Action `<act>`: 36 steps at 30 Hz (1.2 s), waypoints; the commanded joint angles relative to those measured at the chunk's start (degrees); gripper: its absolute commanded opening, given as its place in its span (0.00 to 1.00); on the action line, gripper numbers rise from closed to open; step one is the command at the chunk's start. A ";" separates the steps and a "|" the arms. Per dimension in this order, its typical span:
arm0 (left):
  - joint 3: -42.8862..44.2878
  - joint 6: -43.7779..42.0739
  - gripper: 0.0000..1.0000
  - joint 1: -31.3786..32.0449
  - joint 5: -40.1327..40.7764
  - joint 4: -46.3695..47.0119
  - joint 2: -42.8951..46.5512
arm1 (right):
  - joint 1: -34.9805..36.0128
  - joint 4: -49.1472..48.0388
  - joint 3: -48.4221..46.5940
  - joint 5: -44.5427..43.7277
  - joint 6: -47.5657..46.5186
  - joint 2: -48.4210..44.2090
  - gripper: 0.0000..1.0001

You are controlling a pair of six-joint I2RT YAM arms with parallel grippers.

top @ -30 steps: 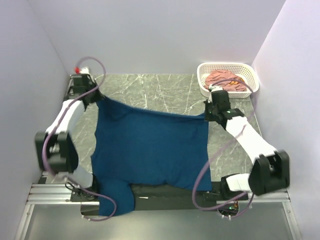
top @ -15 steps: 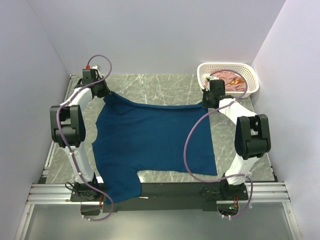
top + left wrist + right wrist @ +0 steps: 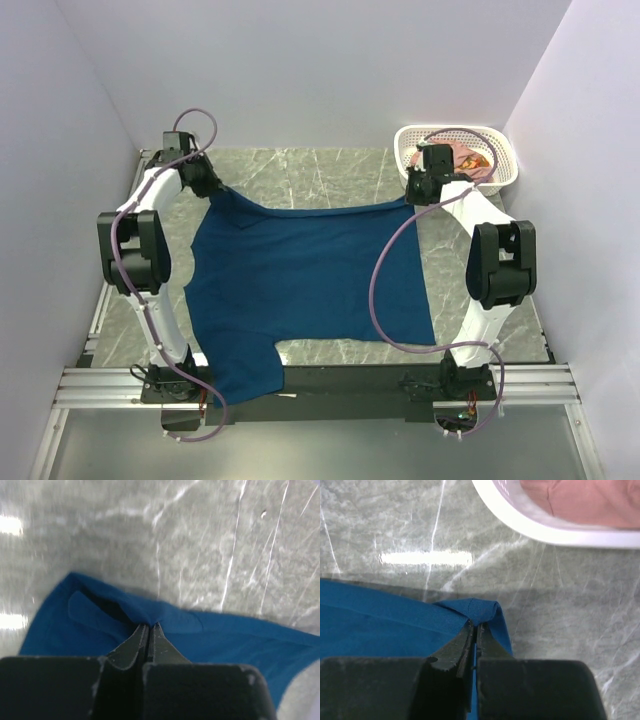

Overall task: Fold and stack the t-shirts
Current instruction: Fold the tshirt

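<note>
Across the marble table (image 3: 320, 170) spreads the navy t-shirt (image 3: 310, 275); the pink t-shirt (image 3: 460, 152) sits in the white basket (image 3: 506, 152). Left gripper (image 3: 150, 626) and right gripper (image 3: 474, 624) each clamp a far corner of it; lowering both together under even tension should lay it flat.

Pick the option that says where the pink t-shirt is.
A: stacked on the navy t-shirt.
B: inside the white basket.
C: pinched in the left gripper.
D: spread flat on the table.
B: the pink t-shirt lies bunched inside the white basket at the far right corner, apart from the navy t-shirt.
</note>
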State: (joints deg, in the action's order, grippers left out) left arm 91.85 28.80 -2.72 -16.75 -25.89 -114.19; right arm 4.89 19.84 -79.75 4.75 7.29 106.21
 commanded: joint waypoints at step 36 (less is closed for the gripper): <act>-11.60 10.23 0.01 -4.57 -9.08 -21.75 29.20 | -1.28 24.02 -3.05 1.93 8.18 -7.77 0.00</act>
State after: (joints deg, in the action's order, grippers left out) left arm 81.21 38.59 -6.61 -24.27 -47.53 -87.85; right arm 4.12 41.82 -81.03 6.81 14.66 102.41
